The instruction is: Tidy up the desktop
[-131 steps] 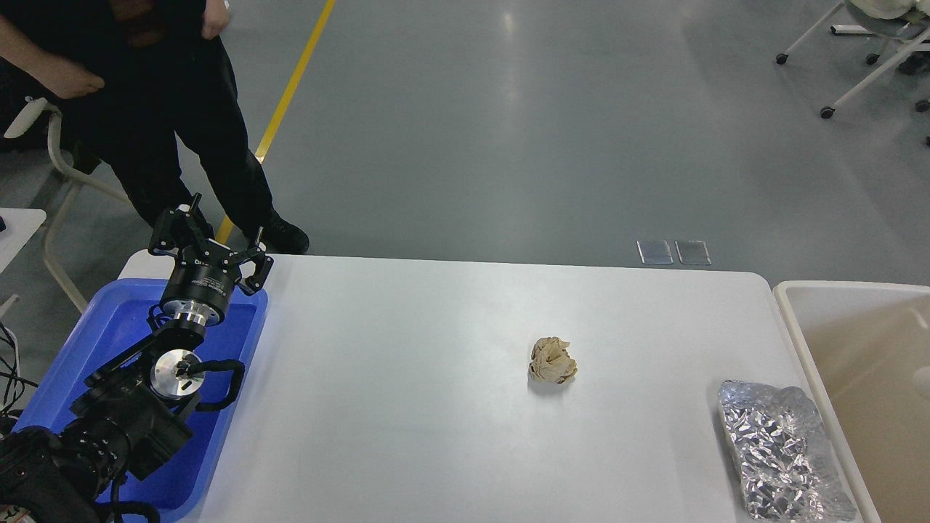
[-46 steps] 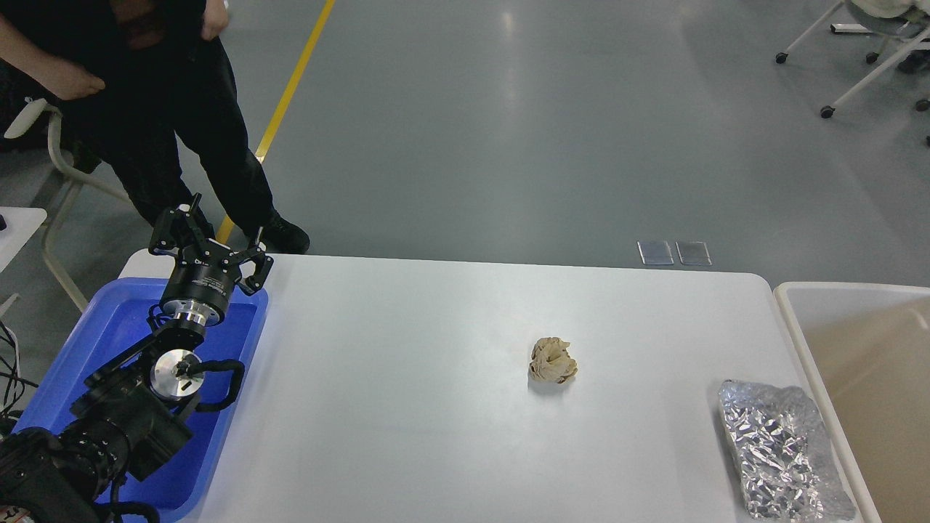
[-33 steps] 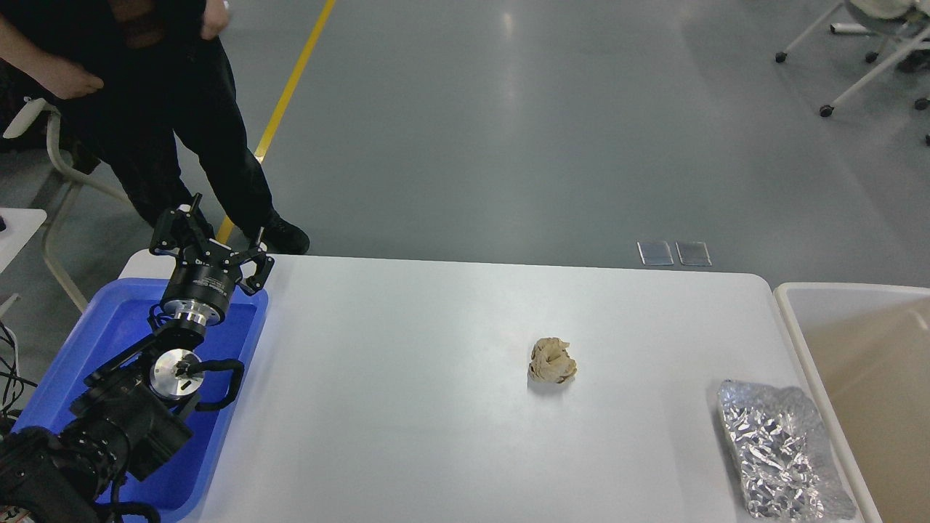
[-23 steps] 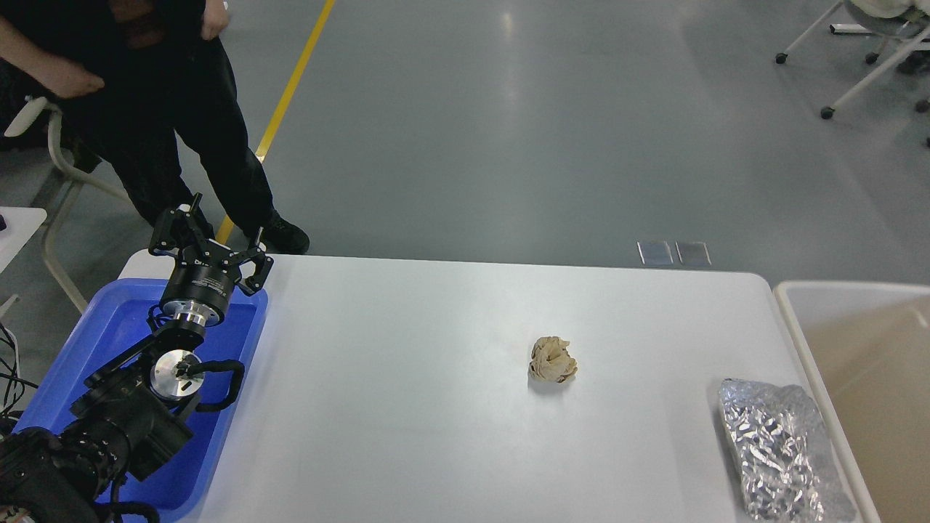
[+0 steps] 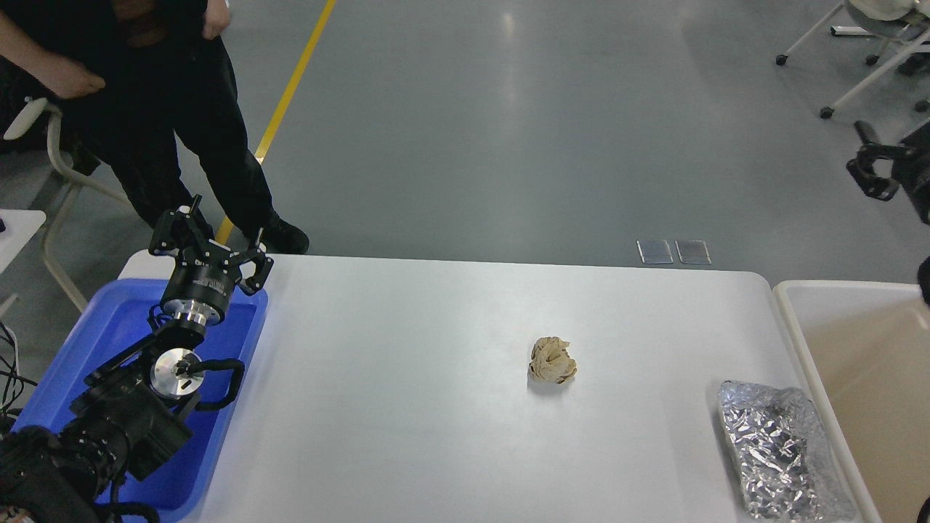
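Observation:
The white desktop holds a crumpled beige paper ball right of its middle and a crinkled silver foil bag at its front right edge. My left gripper is open and empty, held above the far end of the blue tray, far left of the paper ball. A dark part of my right arm shows at the right edge, high above the beige bin; its fingers cannot be made out.
The blue tray sits on the desktop's left end under my left arm. The beige bin stands off the desktop's right edge. A person in black stands behind the far left corner. Chairs on castors stand at the far right.
A dark part of my right arm has come into view at the right edge. The left arm, paper ball and foil bag have not moved.

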You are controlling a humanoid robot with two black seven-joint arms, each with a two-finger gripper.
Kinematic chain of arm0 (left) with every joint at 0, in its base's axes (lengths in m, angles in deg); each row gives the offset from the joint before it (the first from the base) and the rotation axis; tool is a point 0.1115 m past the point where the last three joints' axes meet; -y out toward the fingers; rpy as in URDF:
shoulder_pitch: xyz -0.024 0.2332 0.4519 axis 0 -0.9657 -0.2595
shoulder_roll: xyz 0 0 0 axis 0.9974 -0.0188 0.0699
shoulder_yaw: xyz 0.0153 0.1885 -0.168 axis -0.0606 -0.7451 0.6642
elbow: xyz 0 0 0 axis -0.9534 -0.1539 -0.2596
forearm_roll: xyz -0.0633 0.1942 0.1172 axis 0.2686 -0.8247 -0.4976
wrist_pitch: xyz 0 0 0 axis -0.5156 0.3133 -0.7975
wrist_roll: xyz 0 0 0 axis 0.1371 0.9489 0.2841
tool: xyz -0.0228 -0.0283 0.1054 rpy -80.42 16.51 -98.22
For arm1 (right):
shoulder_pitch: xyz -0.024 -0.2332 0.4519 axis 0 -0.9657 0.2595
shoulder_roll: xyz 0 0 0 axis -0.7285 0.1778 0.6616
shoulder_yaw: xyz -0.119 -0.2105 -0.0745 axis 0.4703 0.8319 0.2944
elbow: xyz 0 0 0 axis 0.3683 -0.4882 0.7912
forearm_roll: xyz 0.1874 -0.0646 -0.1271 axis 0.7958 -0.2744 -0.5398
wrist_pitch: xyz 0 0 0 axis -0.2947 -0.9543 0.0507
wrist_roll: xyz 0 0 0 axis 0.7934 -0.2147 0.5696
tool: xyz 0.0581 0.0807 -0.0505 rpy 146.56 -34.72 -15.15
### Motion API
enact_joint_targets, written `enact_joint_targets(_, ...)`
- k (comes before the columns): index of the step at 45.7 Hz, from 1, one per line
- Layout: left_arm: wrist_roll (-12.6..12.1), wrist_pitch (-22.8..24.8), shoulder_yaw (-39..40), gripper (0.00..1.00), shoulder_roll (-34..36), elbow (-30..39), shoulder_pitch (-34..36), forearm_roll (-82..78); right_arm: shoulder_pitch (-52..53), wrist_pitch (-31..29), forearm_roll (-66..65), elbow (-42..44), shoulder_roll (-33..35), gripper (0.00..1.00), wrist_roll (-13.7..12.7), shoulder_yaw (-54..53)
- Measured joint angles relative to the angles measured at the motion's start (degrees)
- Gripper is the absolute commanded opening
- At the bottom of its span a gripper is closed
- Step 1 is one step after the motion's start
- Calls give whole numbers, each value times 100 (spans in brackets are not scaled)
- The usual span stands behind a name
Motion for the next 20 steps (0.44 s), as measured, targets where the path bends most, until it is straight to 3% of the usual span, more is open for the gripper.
enact_joint_targets(8, 0, 0, 0, 100, 0, -1, 0, -1, -739, -11, -17, -84, -701, 99, 383, -315)
enact_joint_targets(20, 0, 0, 0, 100, 0, 0, 1, -1, -1404, -209, -32, -142, -1234, 99, 579, -657)
